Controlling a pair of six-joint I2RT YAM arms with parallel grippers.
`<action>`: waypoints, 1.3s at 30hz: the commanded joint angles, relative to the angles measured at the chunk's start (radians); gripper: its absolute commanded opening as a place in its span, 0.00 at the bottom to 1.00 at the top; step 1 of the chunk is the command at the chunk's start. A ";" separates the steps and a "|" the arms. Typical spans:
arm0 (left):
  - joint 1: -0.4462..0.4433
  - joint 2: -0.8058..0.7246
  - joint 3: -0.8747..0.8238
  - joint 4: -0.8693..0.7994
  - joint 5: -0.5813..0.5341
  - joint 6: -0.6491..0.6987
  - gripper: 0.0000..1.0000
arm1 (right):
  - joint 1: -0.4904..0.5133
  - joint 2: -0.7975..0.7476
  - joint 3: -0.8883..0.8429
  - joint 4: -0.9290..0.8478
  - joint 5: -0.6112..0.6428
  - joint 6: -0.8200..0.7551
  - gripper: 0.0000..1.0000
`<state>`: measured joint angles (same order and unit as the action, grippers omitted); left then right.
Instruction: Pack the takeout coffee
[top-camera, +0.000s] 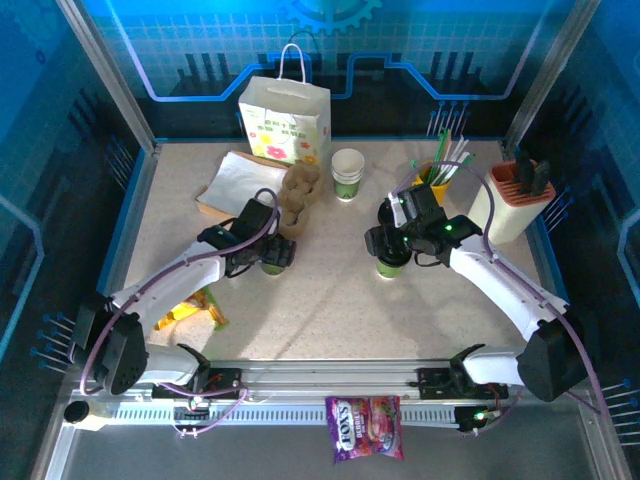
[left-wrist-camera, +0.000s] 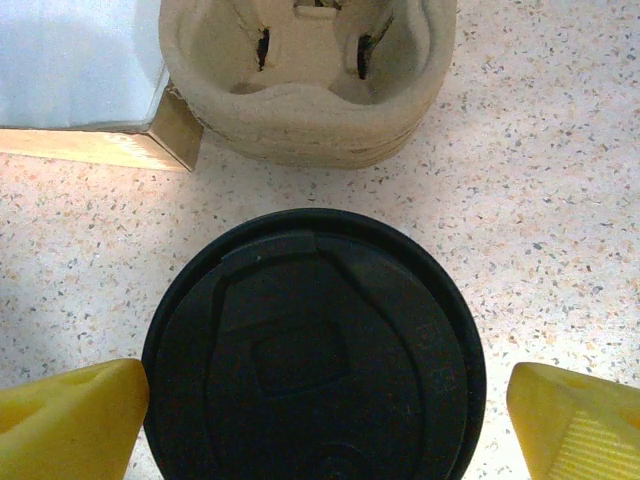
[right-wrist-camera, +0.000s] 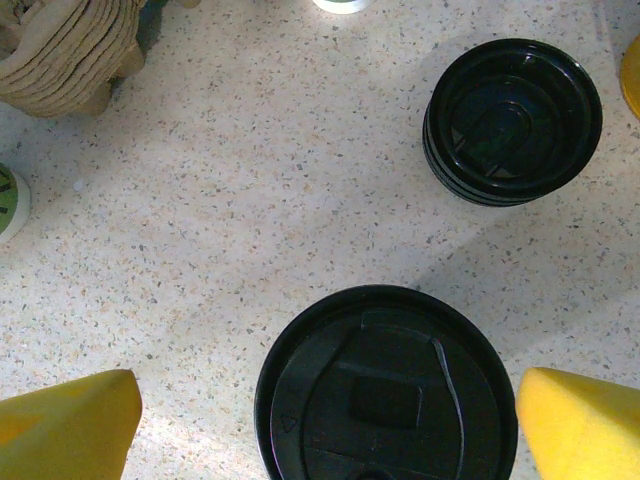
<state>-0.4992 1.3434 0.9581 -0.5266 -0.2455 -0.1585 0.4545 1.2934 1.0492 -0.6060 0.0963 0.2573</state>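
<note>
Two takeout coffee cups with black lids stand on the speckled table. The left cup (top-camera: 272, 267) shows its lid (left-wrist-camera: 313, 350) between the yellow fingers of my left gripper (left-wrist-camera: 320, 420). That gripper is open, its left finger (left-wrist-camera: 70, 420) right beside the lid's rim and its right finger (left-wrist-camera: 575, 420) a clear gap away. The right cup (top-camera: 390, 268) shows its lid (right-wrist-camera: 385, 390) under my right gripper (right-wrist-camera: 328, 405), also open, with table showing on both sides of the lid. Both grippers (top-camera: 270, 250) (top-camera: 388, 248) hang just over their cups.
A stack of pulp cup carriers (top-camera: 297, 195) (left-wrist-camera: 310, 80) lies just beyond the left cup. The flower-printed paper bag (top-camera: 285, 122) stands at the back, with spare cups (top-camera: 347, 173) and a yellow cup of straws (top-camera: 440, 178) to its right. A stack of black lids (right-wrist-camera: 512, 120) sits near the right cup.
</note>
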 joint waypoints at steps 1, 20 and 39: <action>0.005 -0.033 -0.014 0.009 0.028 0.008 0.94 | -0.010 -0.011 0.020 -0.010 -0.009 -0.007 0.97; 0.004 -0.129 -0.054 0.082 0.081 0.025 1.00 | 0.000 -0.003 0.027 0.008 -0.009 -0.007 0.97; 0.147 -0.224 0.085 0.254 0.119 -0.162 1.00 | 0.049 -0.100 0.009 0.216 -0.056 -0.021 0.97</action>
<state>-0.4049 1.1015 0.9707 -0.3725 -0.1787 -0.2333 0.4908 1.2064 1.0729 -0.4896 0.0788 0.2417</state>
